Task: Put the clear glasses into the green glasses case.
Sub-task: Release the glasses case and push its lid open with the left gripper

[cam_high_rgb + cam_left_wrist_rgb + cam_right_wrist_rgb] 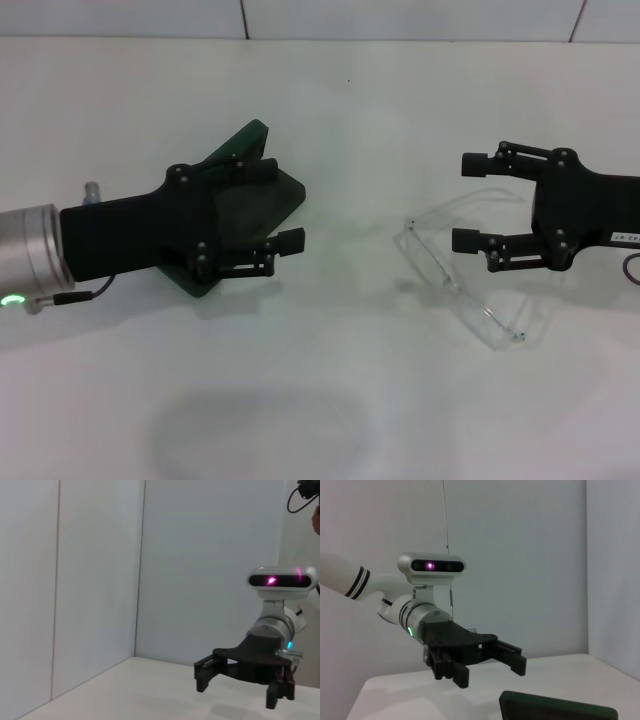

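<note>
The clear glasses (462,275) lie on the white table (330,120) just beside the open right gripper (472,201), their long side slanting away from it, while the open left gripper (276,204) hangs far off over the open green glasses case (268,192), so the right arm is nearer

Hiding much of the green glasses case (262,196): left gripper (283,205), poised above with fingers spread. Cut off at the right wrist view's edge, only a strip of the case's raised lid. Faint against the white table (330,400), far temple of the clear glasses (462,262) near the right gripper (471,201). Unreadable, any lettering on the lid.
</note>
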Robot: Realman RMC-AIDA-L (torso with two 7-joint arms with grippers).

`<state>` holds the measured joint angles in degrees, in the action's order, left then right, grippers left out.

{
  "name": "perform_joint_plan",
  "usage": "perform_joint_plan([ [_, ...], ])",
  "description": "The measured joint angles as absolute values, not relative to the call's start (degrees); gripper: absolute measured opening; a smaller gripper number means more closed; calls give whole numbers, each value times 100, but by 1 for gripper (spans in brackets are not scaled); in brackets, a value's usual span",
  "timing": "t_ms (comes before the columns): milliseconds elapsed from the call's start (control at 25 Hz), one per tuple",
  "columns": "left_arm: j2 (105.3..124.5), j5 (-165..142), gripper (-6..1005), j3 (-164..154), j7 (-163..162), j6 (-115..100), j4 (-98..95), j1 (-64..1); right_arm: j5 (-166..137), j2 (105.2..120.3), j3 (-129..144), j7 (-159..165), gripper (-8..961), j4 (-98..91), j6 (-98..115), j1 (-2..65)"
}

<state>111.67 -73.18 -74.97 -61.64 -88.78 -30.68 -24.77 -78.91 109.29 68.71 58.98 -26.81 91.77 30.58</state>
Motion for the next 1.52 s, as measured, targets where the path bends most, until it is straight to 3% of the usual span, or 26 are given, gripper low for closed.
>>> perform_joint_plan([
  [440,11215,-7325,833,-7498,-6283,-8667,-3084,-2545,-7989,10933,6850,5892,880,-2690,9125,3055],
  [720,11113,-8073,806,-7208,-7861,-7445,-3949,-2535,-7991,10912,6853,5889,878,-2690,9030,3056],
  [1160,11673,-11105,765,-6253,-9934,-6787,-5148,-2639,-8059,10910,6851,5881,874,-2690,8845,3059],
  [1520,11739,-11400,730,-6245,-10342,-6733,-5203,-2756,-8200,10936,6878,5869,871,-2731,8639,3096],
])
